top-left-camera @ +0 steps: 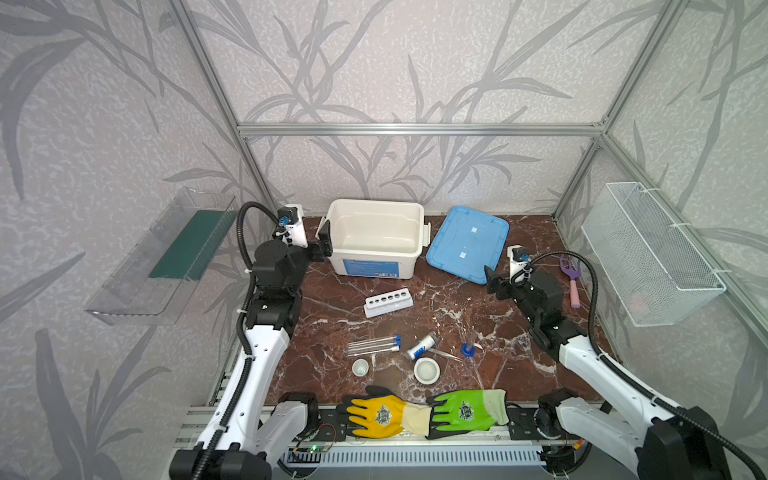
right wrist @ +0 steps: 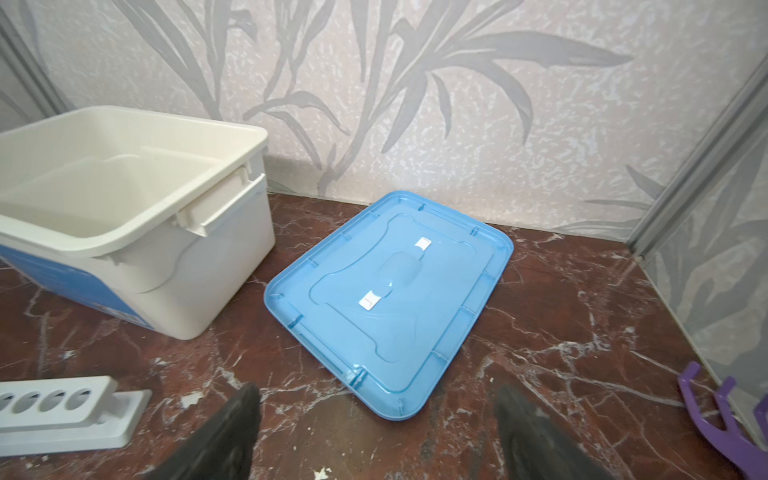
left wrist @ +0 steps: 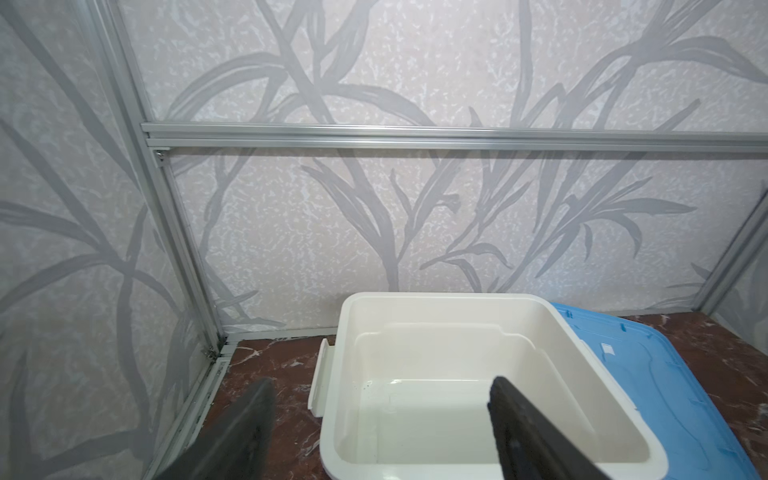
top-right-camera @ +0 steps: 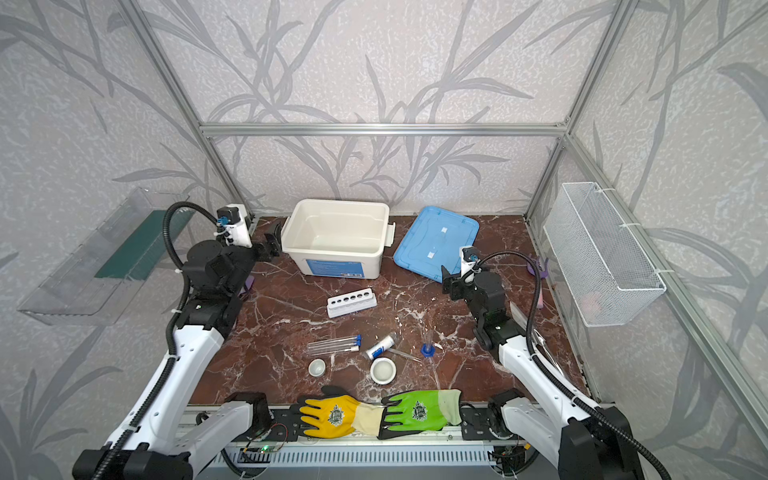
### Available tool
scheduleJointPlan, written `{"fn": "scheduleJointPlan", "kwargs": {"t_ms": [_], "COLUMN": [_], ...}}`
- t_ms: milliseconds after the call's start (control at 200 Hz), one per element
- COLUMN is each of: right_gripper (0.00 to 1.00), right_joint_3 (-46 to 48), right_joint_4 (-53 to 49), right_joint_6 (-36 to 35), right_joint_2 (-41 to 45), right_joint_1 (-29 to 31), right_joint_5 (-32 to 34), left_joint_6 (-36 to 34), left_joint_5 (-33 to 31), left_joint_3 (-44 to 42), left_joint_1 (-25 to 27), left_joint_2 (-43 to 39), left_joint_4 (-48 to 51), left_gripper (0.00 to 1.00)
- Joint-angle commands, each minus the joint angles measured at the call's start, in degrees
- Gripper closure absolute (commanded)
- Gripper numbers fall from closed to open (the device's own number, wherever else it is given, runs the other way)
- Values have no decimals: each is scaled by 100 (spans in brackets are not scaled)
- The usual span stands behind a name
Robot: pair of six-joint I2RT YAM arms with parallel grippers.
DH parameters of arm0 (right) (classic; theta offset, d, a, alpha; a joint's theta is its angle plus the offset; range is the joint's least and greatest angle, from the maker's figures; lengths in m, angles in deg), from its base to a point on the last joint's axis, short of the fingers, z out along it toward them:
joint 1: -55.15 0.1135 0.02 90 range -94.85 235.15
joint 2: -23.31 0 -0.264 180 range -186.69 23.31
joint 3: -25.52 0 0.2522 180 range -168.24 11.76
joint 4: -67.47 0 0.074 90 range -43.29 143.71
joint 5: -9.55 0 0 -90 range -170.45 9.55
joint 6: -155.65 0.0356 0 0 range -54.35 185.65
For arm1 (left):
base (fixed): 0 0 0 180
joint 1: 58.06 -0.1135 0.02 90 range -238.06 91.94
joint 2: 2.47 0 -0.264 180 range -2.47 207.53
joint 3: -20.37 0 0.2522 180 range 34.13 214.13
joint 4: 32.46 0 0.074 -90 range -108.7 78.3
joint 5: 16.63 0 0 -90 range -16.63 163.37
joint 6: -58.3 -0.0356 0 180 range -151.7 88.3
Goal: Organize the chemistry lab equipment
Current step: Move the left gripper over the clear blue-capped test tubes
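The white six-hole rack (top-left-camera: 388,302) (top-right-camera: 352,302) (right wrist: 58,409) lies mid-table. In front of it lie capped test tubes (top-left-camera: 374,345) (top-right-camera: 334,345), a blue-labelled vial (top-left-camera: 420,347), metal tweezers (top-left-camera: 444,354), a blue-based clear vessel (top-left-camera: 468,349), a small white dish (top-left-camera: 360,367) and a wider dish (top-left-camera: 427,370). My left gripper (top-left-camera: 324,245) (left wrist: 380,390) is open at the left end of the empty white bin (top-left-camera: 374,202) (left wrist: 449,296), both fingers outside it, high above the table. My right gripper (top-left-camera: 490,278) (right wrist: 376,399) is open and empty over bare table by the blue lid (top-left-camera: 467,243) (right wrist: 399,299).
A yellow glove (top-left-camera: 374,415) and a green glove (top-left-camera: 465,409) lie on the front edge. A purple rake (top-left-camera: 569,270) (right wrist: 715,415) lies at the right, below a wire basket (top-left-camera: 652,249) on the right wall. A clear shelf (top-left-camera: 158,257) hangs on the left wall.
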Motion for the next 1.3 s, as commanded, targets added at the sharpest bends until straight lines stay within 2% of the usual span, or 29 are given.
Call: {"fn": "scheduleJointPlan", "kwargs": {"t_ms": [0, 80, 190, 320, 430, 530, 705, 935, 1295], "right_gripper": [13, 13, 13, 14, 15, 17, 19, 22, 22], "right_joint_3": [-195, -373, -502, -512, -538, -506, -284, -96, 24], "right_joint_4": [-598, -861, -1132, -1158, -1219, -1233, -1038, -1000, -886], "right_joint_6": [283, 279, 229, 365, 358, 441, 721, 859, 949], "right_joint_2": [125, 79, 106, 172, 140, 173, 219, 303, 150], "right_joint_1": [135, 173, 250, 281, 324, 347, 364, 389, 391], "right_joint_5": [-571, -825, -718, -747, -715, -667, -796, -851, -960], "left_joint_6": [-609, -987, -1324, -1703, -1996, -2233, -2505, -2850, -3202], "left_joint_5": [1178, 1857, 1941, 1251, 562, 353, 107, -703, -804], "left_joint_3": [411, 559, 707, 807, 586, 522, 387, 61, -59], "left_joint_1": [21, 142, 506, 1212, 1828, 2175, 2604, 3277, 3621], "left_joint_2": [124, 155, 220, 439, 483, 626, 888, 1455, 2185], "left_joint_4": [1972, 2722, 3640, 4603, 4834, 5147, 5224, 5096, 4855], "left_gripper": [26, 31, 37, 42, 46, 51, 52, 55, 56]}}
